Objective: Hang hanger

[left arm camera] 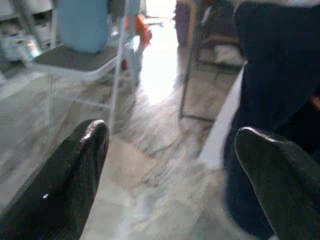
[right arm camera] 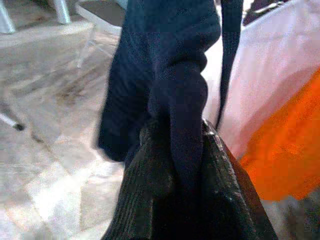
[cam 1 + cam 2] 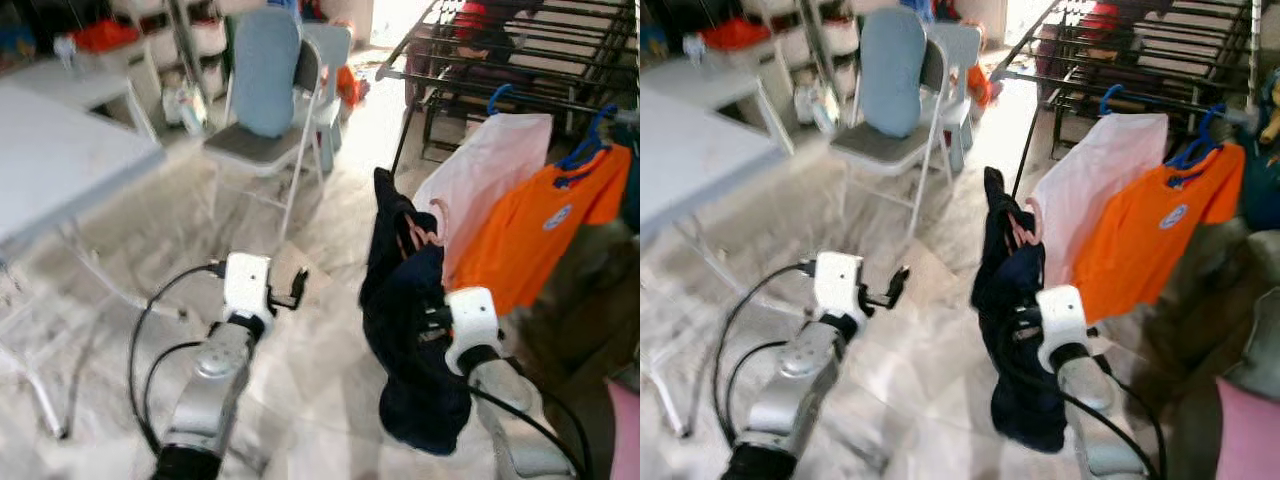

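Observation:
A dark navy garment [image 3: 410,330] on a pink hanger [image 3: 422,232] hangs from my right gripper [image 3: 432,318], whose fingers [image 2: 150,200] are shut on the cloth. The hanger's hook pokes out near the garment's top. Behind it stands a black drying rack [image 3: 520,60] with a pink garment [image 3: 490,170] and an orange shirt [image 3: 545,235] on blue hangers [image 3: 590,145]. My left gripper [image 3: 296,288] is open over the floor, left of the navy garment, its fingertips [image 1: 75,165] wide apart with nothing between them.
A folding chair [image 3: 270,110] with a light blue cushion stands ahead at the centre-left. A grey folding table [image 3: 60,160] is at the left. Shelves and clutter line the back wall. Bare marble floor [image 3: 320,400] lies between my arms.

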`<state>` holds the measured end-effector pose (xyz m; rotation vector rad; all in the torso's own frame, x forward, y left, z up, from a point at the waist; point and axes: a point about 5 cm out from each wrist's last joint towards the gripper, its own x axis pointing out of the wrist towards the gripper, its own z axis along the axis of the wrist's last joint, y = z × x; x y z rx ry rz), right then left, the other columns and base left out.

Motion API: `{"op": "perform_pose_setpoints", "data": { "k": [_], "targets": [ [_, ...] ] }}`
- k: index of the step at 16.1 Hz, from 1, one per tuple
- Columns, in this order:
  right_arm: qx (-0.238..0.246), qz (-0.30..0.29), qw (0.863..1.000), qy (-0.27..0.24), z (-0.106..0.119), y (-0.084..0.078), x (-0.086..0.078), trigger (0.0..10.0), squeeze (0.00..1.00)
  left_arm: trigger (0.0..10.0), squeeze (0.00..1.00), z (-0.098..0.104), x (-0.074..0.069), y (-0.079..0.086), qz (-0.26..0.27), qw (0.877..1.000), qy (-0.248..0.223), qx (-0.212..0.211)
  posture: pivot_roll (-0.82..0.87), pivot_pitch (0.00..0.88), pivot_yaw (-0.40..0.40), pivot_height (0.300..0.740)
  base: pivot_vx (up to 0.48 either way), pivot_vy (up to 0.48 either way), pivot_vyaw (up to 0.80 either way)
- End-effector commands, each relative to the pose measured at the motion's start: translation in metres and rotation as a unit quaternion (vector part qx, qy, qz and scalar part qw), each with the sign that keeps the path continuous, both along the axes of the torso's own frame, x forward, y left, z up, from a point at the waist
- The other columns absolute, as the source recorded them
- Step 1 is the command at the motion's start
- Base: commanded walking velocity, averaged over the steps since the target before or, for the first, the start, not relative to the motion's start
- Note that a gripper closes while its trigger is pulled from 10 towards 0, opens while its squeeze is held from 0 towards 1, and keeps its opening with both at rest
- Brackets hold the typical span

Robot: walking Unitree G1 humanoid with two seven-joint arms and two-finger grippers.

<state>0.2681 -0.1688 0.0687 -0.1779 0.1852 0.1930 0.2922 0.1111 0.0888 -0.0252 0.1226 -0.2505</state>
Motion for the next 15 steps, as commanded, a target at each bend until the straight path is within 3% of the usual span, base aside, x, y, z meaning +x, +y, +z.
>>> {"op": "perform_pose_setpoints", "data": {
  "k": [1,10,15],
  "targets": [
    [0.000,0.005,1.000,-0.027,0.011,0.001,0.003,10.0,0.00,10.0,0.00,0.002,0.001,0.000,0.004,1.000,-0.001,-0.006,-0.15,0.000,0.047,0.740,0.000,0.000,0.00],
    [-0.003,0.013,1.000,-0.028,0.012,0.002,0.004,10.0,0.00,10.0,0.00,0.004,0.002,0.002,0.009,1.000,-0.008,-0.010,-0.15,0.000,0.043,0.740,0.000,0.000,0.00],
    [0.026,0.086,0.995,-0.045,0.032,0.021,0.009,10.0,0.00,10.0,0.00,0.003,0.006,0.010,0.040,0.999,-0.011,0.022,-0.16,0.000,0.046,0.740,0.000,0.000,0.76]
  ]
}}
